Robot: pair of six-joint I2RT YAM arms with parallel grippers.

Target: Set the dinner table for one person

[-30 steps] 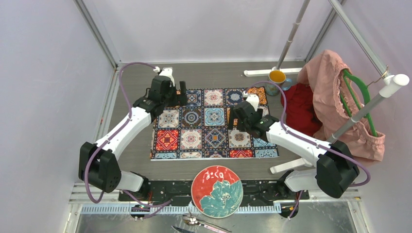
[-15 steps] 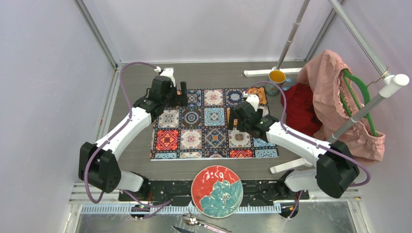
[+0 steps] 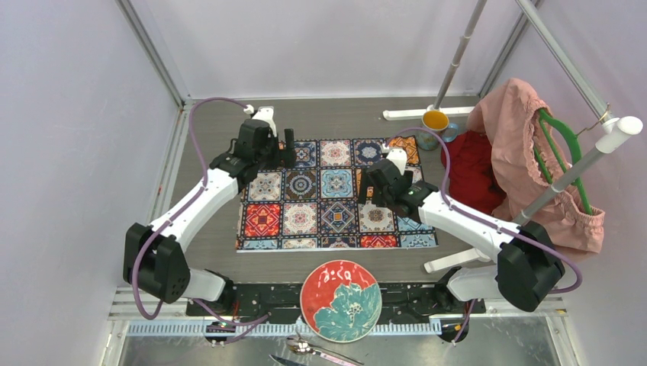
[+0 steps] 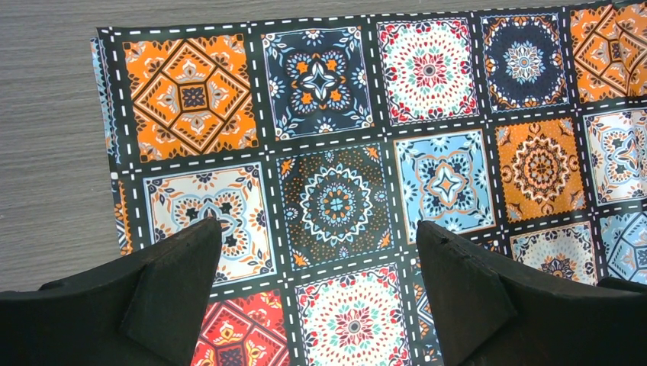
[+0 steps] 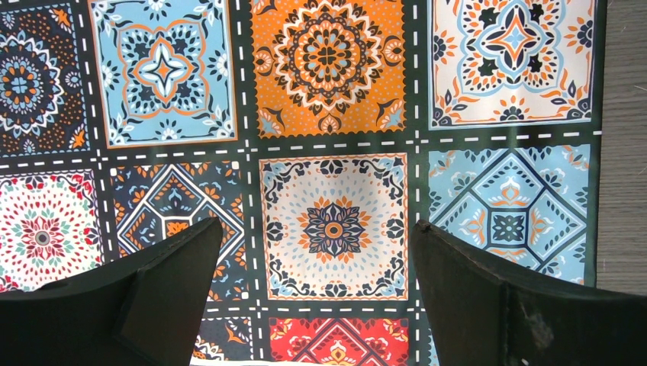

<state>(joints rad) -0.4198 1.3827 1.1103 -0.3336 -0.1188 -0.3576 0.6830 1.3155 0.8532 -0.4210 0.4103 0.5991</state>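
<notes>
1. The bench [image 3: 214,130] fills the cell, and a patterned mat [image 3: 328,194] lies flat across its middle.
2. The left claw [image 4: 318,226] hangs wide open over the mat's far left corner. The right claw [image 5: 317,223] is wide open over its right side. Both are empty.
3. Hardly anything has shifted this last second, so the mat looks settled.
4. The plate [image 3: 340,300], off the near edge, seems next.

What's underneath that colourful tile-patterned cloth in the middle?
The grey wood-grain dinner table shows around the cloth, which lies flat on it. The part right underneath is covered, so anything thin there cannot be seen.
</notes>
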